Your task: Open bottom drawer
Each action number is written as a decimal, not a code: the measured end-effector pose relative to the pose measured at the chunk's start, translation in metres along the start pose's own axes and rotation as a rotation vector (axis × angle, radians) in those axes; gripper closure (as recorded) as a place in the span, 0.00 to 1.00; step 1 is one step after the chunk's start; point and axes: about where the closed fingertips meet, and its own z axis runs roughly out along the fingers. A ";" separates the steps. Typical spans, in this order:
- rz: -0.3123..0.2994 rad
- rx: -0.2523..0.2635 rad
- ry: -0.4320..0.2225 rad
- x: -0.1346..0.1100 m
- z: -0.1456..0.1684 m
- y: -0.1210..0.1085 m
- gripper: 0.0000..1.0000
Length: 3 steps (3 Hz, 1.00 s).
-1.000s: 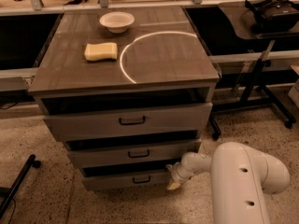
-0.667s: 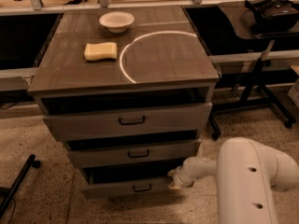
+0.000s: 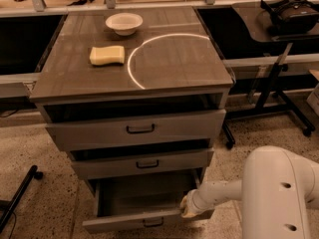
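Observation:
The cabinet (image 3: 134, 83) has three grey-brown drawers. The bottom drawer (image 3: 144, 222) is pulled well out, and its empty inside shows. Its small black bar handle (image 3: 152, 223) sits at the centre of the front, near the lower edge of the view. My gripper (image 3: 188, 206) is at the right end of the bottom drawer's front, touching its top edge. The white arm (image 3: 279, 193) reaches in from the lower right. The top drawer (image 3: 139, 128) and the middle drawer (image 3: 147, 163) each stand out a little.
A white bowl (image 3: 124, 22) and a yellow sponge (image 3: 107, 55) lie on the cabinet top. A black-legged stand (image 3: 279, 78) with a headset (image 3: 291, 9) is to the right. A black bar (image 3: 17, 198) lies on the speckled floor at left.
The bottom drawer has slid out toward the camera, from nearly shut to well open. My gripper moved with its right end, toward the camera.

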 end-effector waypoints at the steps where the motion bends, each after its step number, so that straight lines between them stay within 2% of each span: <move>1: 0.008 -0.026 -0.019 0.001 0.004 0.015 1.00; 3: 0.009 -0.034 -0.040 0.000 0.004 0.021 1.00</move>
